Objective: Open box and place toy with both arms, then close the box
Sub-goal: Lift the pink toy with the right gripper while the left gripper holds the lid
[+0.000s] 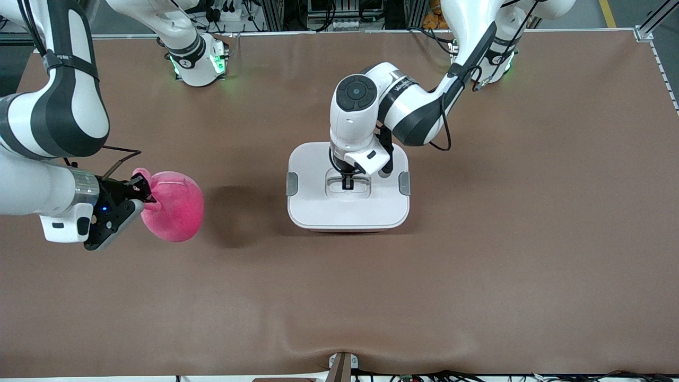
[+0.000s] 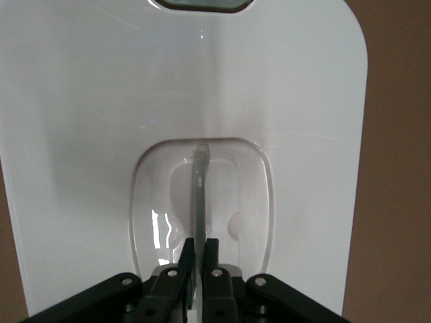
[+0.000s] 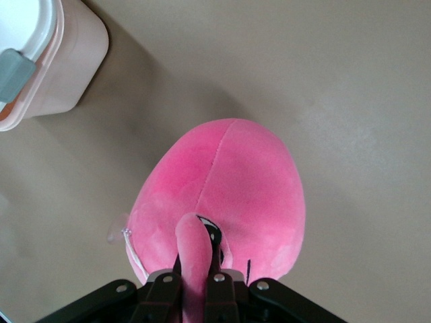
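Note:
The box (image 1: pixel 348 204) stands mid-table with its white lid lifting off and a grey clip (image 1: pixel 292 183) at each side. My left gripper (image 1: pixel 347 183) is down in the lid's recess, shut on the thin handle (image 2: pixel 200 195). The lid (image 2: pixel 87 134) fills the left wrist view. My right gripper (image 1: pixel 142 193) is shut on an ear (image 3: pixel 194 259) of the hot-pink toy (image 1: pixel 175 207) and holds it above the table toward the right arm's end. In the right wrist view the toy (image 3: pixel 229 195) hangs under the fingers, and the box's pink tub (image 3: pixel 64 74) shows at a corner.
The brown table mat (image 1: pixel 477 239) spreads around the box. The arm bases (image 1: pixel 199 58) stand along the table's edge farthest from the front camera. A small bracket (image 1: pixel 342 366) sits at the nearest edge.

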Available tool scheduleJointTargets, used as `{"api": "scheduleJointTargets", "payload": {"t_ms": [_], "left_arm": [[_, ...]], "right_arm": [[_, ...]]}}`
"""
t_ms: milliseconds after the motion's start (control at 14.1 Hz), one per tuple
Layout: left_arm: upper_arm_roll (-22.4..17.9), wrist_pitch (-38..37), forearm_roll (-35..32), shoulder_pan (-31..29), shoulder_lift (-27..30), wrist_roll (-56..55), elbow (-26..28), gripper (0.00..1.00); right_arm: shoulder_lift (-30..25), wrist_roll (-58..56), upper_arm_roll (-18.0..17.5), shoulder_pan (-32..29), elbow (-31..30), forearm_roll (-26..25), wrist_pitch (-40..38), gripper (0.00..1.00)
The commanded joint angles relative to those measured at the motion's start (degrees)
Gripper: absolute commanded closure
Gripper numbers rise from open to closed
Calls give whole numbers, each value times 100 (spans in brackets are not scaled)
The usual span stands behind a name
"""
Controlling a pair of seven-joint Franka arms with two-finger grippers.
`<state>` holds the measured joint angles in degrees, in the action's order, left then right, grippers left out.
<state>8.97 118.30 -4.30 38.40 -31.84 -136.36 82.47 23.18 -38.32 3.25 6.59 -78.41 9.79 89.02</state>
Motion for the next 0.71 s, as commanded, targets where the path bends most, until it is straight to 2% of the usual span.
{"api": "scheduleJointTargets", "payload": {"t_ms": [0, 424, 637], "left_arm": [[-1, -263, -123, 1, 248, 92, 6, 100], [-36, -325, -114, -394, 687, 487, 6, 100], [-36, -325, -123, -666, 819, 811, 15, 100]], "right_arm": [[-130, 464, 0, 44, 2, 119, -183, 100], [-165, 1361, -18, 307, 2, 313, -306, 100], [-226, 2273, -18, 649, 10, 531, -315, 100]]}}
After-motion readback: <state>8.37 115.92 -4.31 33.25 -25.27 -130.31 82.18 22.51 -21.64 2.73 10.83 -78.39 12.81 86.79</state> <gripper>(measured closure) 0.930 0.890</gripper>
